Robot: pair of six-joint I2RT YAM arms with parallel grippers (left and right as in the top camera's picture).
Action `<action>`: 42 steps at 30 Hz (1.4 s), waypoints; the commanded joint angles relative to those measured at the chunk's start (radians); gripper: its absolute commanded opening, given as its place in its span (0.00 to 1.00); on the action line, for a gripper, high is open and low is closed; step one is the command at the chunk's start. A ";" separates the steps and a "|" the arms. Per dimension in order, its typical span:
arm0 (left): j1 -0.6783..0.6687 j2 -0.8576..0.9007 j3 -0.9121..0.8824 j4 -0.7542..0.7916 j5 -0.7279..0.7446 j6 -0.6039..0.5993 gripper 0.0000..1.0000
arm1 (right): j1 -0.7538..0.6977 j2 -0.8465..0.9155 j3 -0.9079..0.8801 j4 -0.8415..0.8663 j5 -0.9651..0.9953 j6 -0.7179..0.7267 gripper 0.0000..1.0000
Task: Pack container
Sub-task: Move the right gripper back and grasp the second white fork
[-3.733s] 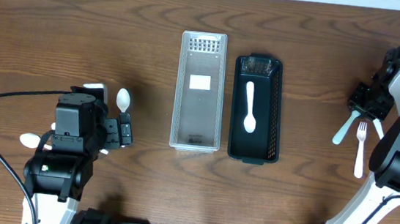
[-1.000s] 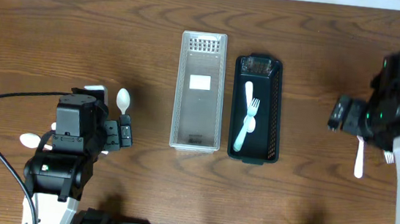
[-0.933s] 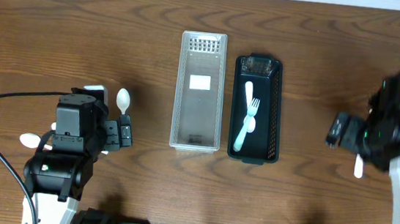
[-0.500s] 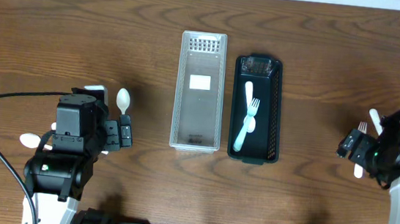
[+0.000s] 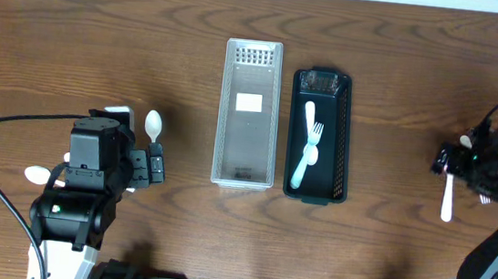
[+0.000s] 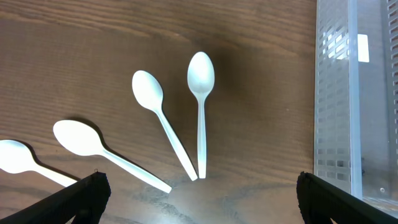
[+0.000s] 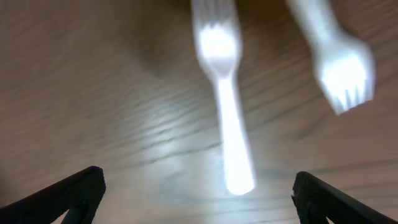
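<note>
Two trays: You have a clear tray [image 5: 249,112] and a black tray [image 5: 319,133] standing side by side at mid-table, long sides just beside each other, the clear one on the left.
Black tray: A white spoon [image 5: 310,113] and a pale fork [image 5: 299,170] lie lengthwise inside it, crossing one another.
Clear tray: Only a white label [image 5: 250,103] shows on its floor.
Left gripper: Your left gripper [image 5: 153,163] sits at the near left of the table [image 5: 404,54], jaws spread wide and holding nothing. Its fingertips [image 6: 87,193] frame the bottom corners of the left wrist view.
Loose spoons: Four loose spoons [image 6: 200,106] lie on the wood in front of that gripper, bowls pointing away from it. The two nearest the clear tray angle together until their handle ends almost meet. The other two trail off to the left, one cut by the frame edge. None touches the fingers.
Right gripper: Your right gripper [image 7: 200,199] is at the far right edge of the table, well apart from both trays, jaws fully apart and empty.
Loose forks: Two loose forks [image 7: 224,106] lie on the wood ahead of it, blurred in the right wrist view. One lies between the open fingers, its handle end toward the camera. The other lies off to the right, tines toward the camera.
</note>
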 commanded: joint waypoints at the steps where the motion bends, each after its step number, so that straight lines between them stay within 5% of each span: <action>1: 0.004 0.000 0.014 -0.002 0.000 -0.010 0.98 | -0.011 0.043 0.110 -0.013 0.104 -0.013 0.99; 16: 0.004 0.000 0.014 -0.002 -0.001 -0.009 0.98 | -0.010 0.224 0.125 -0.019 0.104 -0.023 0.98; 42: 0.004 -0.001 0.014 -0.002 -0.001 -0.009 0.98 | -0.009 0.289 0.092 0.030 0.068 -0.019 0.95</action>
